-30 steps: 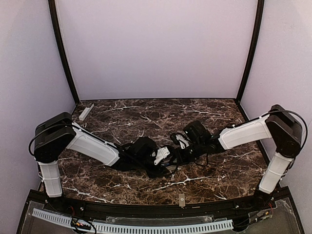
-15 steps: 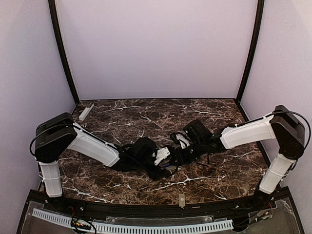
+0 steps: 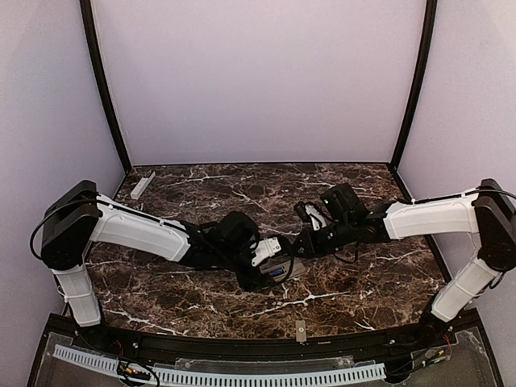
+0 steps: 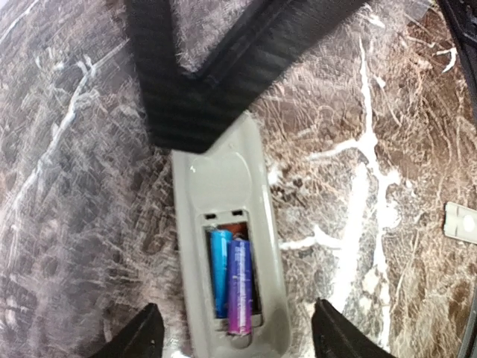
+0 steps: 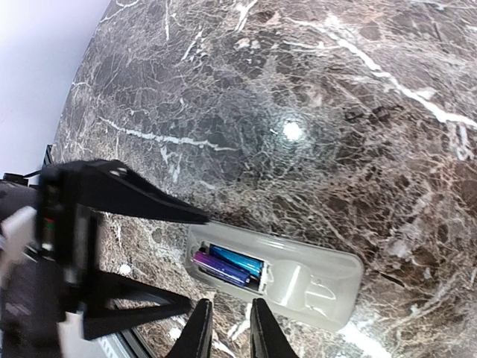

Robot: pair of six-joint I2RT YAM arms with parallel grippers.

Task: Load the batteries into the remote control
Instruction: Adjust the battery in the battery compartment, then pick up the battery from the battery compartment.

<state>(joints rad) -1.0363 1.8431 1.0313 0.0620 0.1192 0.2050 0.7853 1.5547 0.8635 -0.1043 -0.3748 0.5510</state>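
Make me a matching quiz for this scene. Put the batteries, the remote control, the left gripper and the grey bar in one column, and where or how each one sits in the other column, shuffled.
Things:
1. batteries
2. remote control
3. left gripper
4. grey bar

Places or states:
A. jaws wide, one finger on each side of the remote
B. far left corner of the table
C. side by side in the open battery bay
D. lying back side up

Pairs: 1-C, 2-D, 3-A, 4-B
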